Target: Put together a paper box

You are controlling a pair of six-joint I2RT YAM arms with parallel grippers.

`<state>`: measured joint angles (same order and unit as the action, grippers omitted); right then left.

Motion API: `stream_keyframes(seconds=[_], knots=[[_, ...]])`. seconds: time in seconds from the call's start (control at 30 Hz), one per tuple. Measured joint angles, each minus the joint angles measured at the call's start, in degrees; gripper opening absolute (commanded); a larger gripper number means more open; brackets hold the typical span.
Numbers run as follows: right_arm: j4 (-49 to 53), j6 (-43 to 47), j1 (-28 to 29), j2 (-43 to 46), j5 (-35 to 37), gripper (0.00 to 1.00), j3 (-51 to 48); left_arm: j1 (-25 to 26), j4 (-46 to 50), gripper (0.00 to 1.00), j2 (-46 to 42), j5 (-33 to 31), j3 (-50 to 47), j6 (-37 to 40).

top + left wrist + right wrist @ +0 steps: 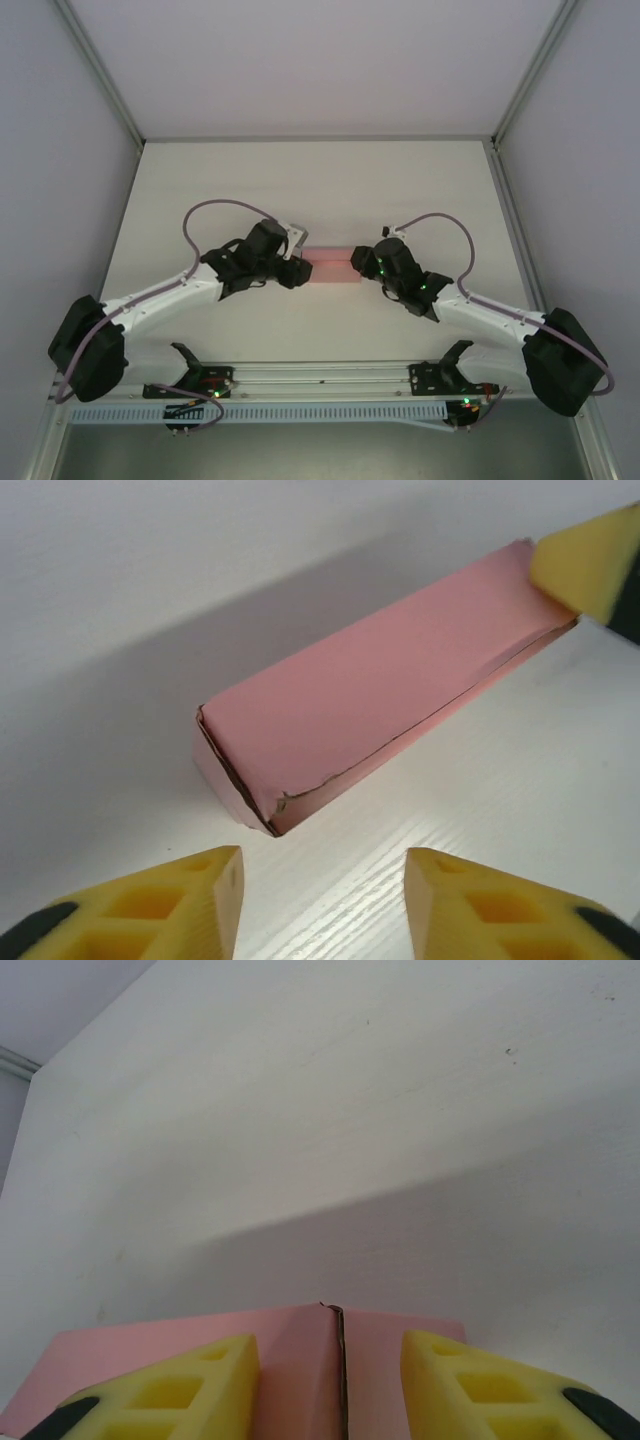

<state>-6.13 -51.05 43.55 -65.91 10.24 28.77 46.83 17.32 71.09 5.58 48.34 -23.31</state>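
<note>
Two spread grippers clamp nothing, left gripper (322, 860) at 9 o'clock and right gripper (330, 1345) at 3 o'clock of the paper box (328, 267) lying on the table (320, 190), so we fear a push skids it or pops its seam (341, 1360).

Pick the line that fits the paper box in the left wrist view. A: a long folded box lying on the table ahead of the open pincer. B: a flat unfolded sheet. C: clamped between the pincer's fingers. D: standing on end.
A: the paper box lies folded and lengthwise on the table, beyond the left pincer, which stands open with nothing in it.
</note>
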Motion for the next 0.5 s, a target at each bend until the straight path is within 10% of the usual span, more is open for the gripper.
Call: stream_keyframes(seconds=[0.1,0.5], knots=[[-0.9,-0.46,0.0,-0.22,0.0,0.39,-0.35,-2.38,0.04,0.8,-0.57,0.81,1.55,-1.92],[-5.18,-0.66,0.0,-0.92,0.02,0.37,-2.05,-11.54,-9.38,0.67,6.64,11.98,-0.42,-6.32]])
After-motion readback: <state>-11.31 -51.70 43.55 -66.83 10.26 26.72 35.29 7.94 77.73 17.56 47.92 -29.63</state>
